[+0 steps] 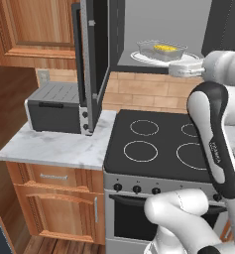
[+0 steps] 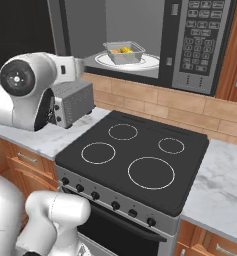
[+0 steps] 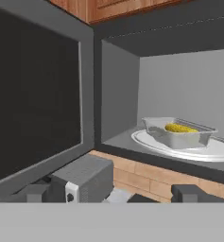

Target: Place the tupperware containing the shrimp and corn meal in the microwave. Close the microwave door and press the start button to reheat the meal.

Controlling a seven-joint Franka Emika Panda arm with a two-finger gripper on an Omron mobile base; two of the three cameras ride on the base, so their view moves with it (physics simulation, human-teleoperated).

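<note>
The microwave (image 2: pixel 155 40) is being left wide open, its door (image 1: pixel 95 59) swung out over the counter, so closing it and pressing start are judged as remaining. The tub (image 3: pixel 179 132) of shrimp and corn is sitting on the white plate (image 3: pixel 212 150) inside. Nothing is being held by the gripper (image 3: pixel 116 194), its fingers spread apart.

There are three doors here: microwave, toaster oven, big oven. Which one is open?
The microwave door, swung wide to the left. The toaster oven and oven door are shut.
</note>
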